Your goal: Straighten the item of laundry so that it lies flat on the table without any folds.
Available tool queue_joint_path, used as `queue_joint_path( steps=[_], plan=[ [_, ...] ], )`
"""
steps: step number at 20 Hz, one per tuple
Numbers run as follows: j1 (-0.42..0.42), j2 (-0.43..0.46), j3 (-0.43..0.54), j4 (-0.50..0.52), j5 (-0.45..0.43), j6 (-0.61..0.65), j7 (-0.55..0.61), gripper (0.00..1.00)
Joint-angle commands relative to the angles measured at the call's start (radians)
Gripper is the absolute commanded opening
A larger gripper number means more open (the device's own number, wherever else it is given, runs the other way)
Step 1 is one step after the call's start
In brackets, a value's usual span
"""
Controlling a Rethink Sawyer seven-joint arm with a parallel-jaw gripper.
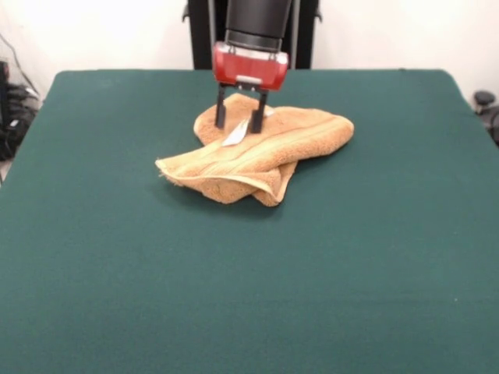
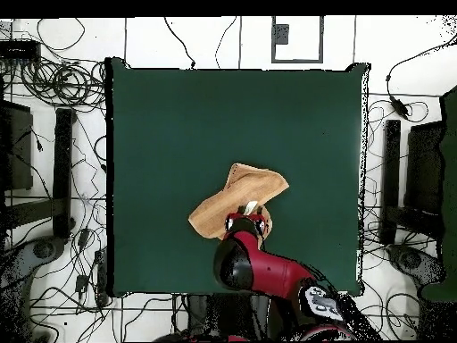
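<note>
The orange-tan towel (image 1: 292, 136) lies crumpled and folded over itself on the far middle of the green table (image 1: 117, 249). A woven band runs along its front fold, and a small white tag (image 1: 236, 134) shows near its far left part. My gripper (image 1: 238, 125) points down over that part, open, with its two black fingers (image 1: 221, 109) apart on either side of the tag and their tips at the cloth. In the overhead view the towel (image 2: 250, 188) lies just beyond my red arm (image 2: 259, 268), with the gripper showing at its end.
The table (image 2: 161, 134) stretches wide on all sides of the towel. Cables (image 2: 54, 80) and dark stands lie on the floor around the table in the overhead view. The robot's black pedestal (image 1: 199, 31) stands behind the far edge.
</note>
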Motion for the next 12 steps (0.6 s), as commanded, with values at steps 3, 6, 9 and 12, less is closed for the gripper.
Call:
queue_joint_path(
  steps=[3, 6, 9, 12],
  plan=[
    [0.021, 0.109, 0.154, -0.020, 0.080, -0.028, 0.301, 1.00],
    [0.034, 0.103, 0.143, -0.014, 0.097, -0.025, 0.296, 1.00],
    [0.049, 0.098, 0.128, -0.019, 0.105, -0.027, 0.277, 1.00],
    [0.062, 0.100, 0.113, -0.027, 0.090, -0.050, 0.255, 0.00]
  ],
)
